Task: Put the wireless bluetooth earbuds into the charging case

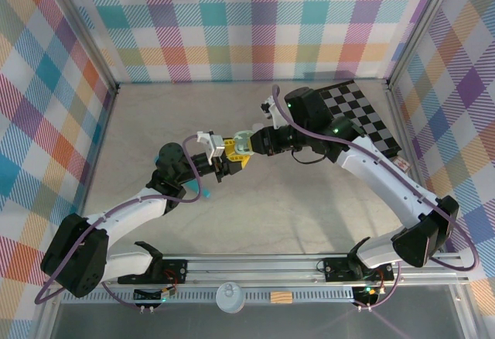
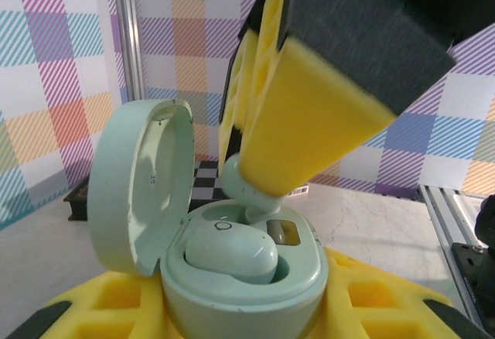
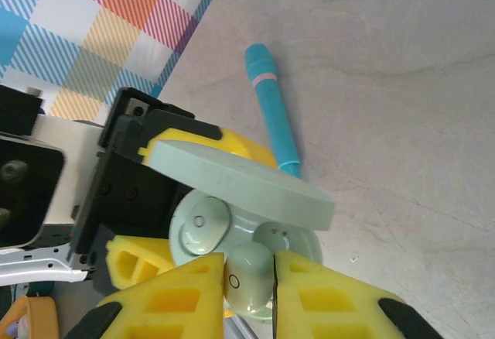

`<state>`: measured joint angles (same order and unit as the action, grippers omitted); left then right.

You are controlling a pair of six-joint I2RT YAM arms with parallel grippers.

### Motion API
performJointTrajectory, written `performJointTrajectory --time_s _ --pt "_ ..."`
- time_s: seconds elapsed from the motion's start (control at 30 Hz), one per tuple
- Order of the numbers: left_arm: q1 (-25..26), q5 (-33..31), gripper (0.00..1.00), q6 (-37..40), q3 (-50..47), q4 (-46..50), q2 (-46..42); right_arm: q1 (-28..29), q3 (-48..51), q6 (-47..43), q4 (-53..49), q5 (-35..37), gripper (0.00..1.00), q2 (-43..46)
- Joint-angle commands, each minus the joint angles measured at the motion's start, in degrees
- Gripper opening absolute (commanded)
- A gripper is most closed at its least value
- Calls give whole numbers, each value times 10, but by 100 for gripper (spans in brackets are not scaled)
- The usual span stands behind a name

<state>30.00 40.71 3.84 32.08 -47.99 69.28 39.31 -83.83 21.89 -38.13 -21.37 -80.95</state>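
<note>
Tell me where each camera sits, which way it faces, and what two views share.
Top external: above and behind the left arm and right arm, both shown, looking down at the table.
Left wrist: looks along the left fingers at the open case they hold.
Right wrist: looks down past the right fingers, pinching an earbud, onto the case.
Shared: both wrist views show case and earbud.

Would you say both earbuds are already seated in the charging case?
No, one earbud lies in the charging case; the right gripper holds the second earbud.
</note>
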Motion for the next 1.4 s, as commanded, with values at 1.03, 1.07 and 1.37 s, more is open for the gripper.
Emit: performJointTrajectory --time_s 1.03,1.07,1.37 --pt "9 21 30 -21 25 -88 9 -34 -9 11 68 22 63 53" --pt "8 21 30 -21 27 -88 11 -35 -19 13 73 21 65 41" --pt "8 21 30 -16 31 -94 10 -36 -124 10 -3 -3 66 -64"
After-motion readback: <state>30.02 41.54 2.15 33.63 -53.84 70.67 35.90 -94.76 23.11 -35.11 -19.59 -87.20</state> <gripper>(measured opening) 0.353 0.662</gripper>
